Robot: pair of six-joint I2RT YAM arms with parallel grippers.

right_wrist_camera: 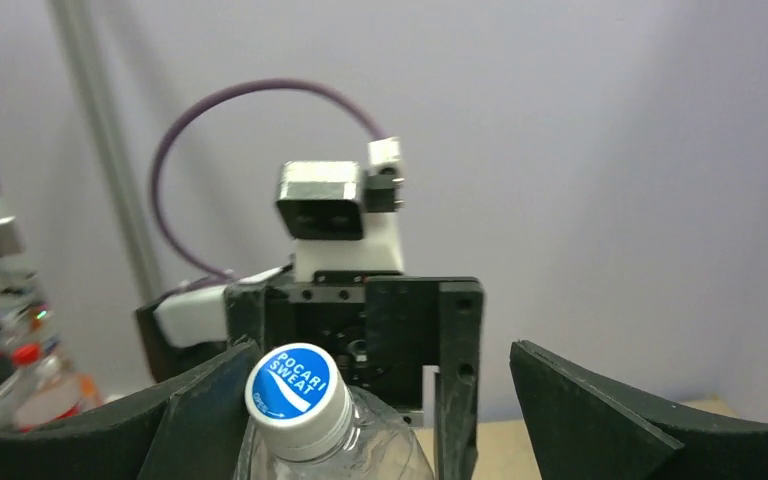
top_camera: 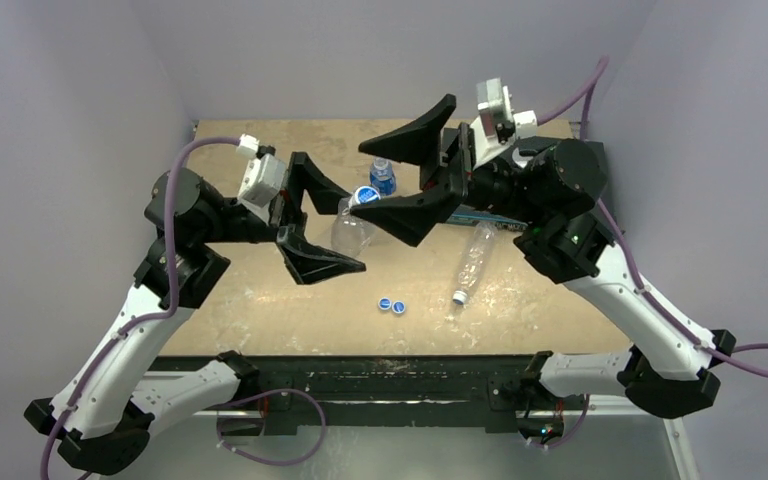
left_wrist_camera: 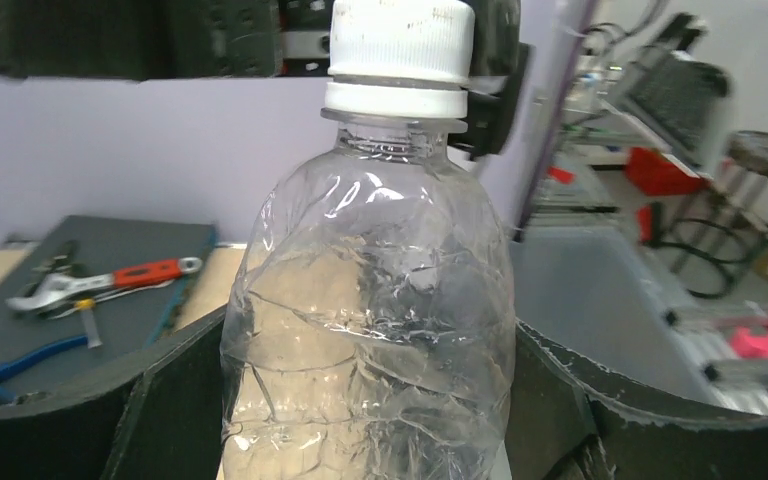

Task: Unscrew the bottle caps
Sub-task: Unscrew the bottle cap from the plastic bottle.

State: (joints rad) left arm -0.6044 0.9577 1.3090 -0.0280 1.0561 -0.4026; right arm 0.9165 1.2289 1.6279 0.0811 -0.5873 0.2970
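- Left gripper (left_wrist_camera: 360, 400) clamps the crinkled, unlabelled bottle (left_wrist_camera: 370, 300) by its body, above the middle of the table (top_camera: 260, 320).
- Right gripper (right_wrist_camera: 380, 350) stands spread wide, jaws either side of the cap, not gripping it.
- Bottle's long axis tilts upward, neck aimed at the right wrist.
- Pocari Sweat cap (right_wrist_camera: 295, 390) sits on the neck; unscrewing looks unfinished, and next comes a square pinch and twist.

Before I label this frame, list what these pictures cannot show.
Base of the crinkled bottle: left wrist view, below the frame; top view, covered by the left pincer.
Top of its cap: left wrist view, cut off by the upper edge.
Mouth of the lying bottle: top view, too small.
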